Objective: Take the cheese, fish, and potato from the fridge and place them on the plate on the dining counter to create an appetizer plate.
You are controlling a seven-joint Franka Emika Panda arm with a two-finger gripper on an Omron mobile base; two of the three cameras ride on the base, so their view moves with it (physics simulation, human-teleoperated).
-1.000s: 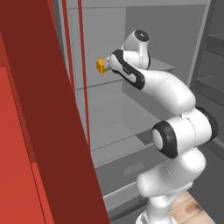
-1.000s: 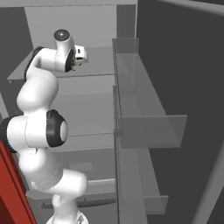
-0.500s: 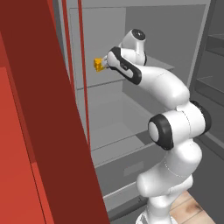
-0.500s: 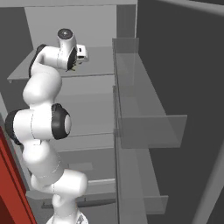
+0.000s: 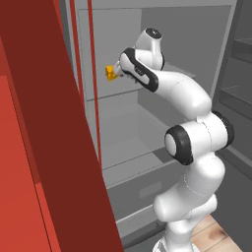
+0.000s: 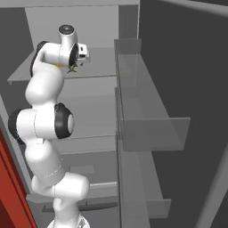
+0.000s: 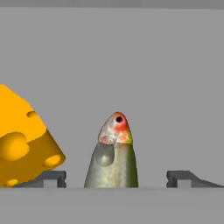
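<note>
Inspection of the fridge [image 5: 162, 44] interior, upper shelf [image 6: 100, 62].

Fish [image 7: 113, 155]: lies on the grey shelf, directly between the two finger tips [image 7: 52, 178] of the end effector [image 7: 116, 179]. In the hand view its long axis runs straight away from the camera, head at the far end, pointing toward the fridge's back wall. The body is slim and grey-green with a glossy sheen; the head is paler, marked red-orange, with a small dark eye near its tip. The tail end is hidden below the lower edge of the hand view. In the right base view a small dark greenish part of it shows just under the hand [image 6: 71, 67].

Cheese [image 7: 22, 142]: orange-yellow wedge with rounded holes, standing on the same shelf just beside the fish, on the hand view's left, not touching it. In the left base view it shows as a small yellow block [image 5: 111, 72] ahead of the hand.

End effector: fingers stand wide apart, one on each side of the fish, with clear gaps to its flanks; no contact seen.
</note>
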